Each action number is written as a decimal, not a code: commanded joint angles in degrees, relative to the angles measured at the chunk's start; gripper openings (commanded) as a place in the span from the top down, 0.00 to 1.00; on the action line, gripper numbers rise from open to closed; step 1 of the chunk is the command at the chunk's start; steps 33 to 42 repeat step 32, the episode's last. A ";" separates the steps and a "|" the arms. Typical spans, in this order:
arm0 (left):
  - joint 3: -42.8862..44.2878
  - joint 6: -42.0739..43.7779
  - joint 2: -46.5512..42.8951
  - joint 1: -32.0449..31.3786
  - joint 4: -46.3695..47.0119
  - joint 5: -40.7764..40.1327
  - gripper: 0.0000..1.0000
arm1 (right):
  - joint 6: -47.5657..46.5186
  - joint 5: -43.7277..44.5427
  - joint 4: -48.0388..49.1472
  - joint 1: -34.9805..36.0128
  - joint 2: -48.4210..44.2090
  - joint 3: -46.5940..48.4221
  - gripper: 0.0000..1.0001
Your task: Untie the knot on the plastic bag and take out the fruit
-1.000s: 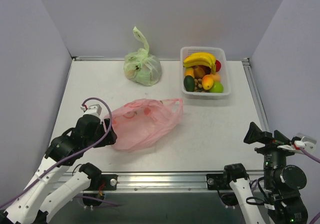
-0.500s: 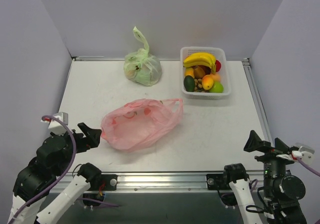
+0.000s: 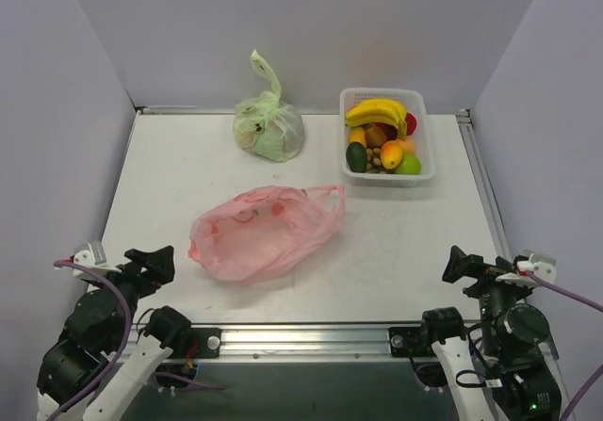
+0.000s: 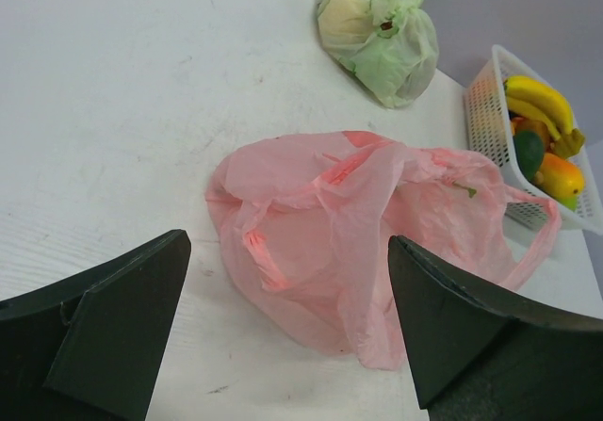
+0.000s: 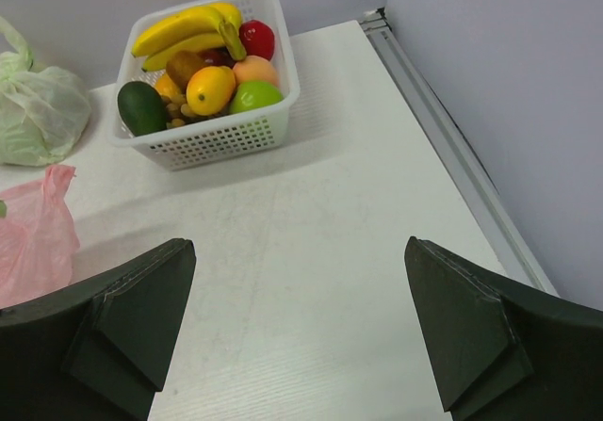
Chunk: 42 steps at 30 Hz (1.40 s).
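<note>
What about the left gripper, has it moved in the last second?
Yes. The left gripper has pulled back from the pink bag toward the near left corner of the table. It is now clear of the bag and open.

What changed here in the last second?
The left arm pulled back from the left edge of the pink bag to the near-left corner, jaws open and empty. The right arm shifted only slightly, jaws open. The pink bag, green bag and fruit basket stayed put.

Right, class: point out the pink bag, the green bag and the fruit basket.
pink bag (image 3: 259, 237), top view, its middle.
green bag (image 3: 270, 131), top view, its rounded body.
fruit basket (image 5: 215, 139), right wrist view, front wall.
</note>
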 commanded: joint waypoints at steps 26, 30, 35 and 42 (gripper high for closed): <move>-6.56 -2.48 -7.15 2.28 4.62 -1.42 0.03 | 3.58 -2.79 1.89 0.00 -5.28 -5.80 0.00; -6.47 -2.57 -7.15 2.54 4.54 -1.51 0.03 | 3.84 -2.97 2.24 -0.01 -5.02 -5.63 0.00; -6.47 -2.57 -7.15 2.72 4.54 -1.51 0.03 | 3.67 -3.41 2.33 0.00 -4.93 -5.45 0.00; -6.47 -2.57 -7.15 2.72 4.54 -1.51 0.03 | 3.67 -3.41 2.33 0.00 -4.93 -5.45 0.00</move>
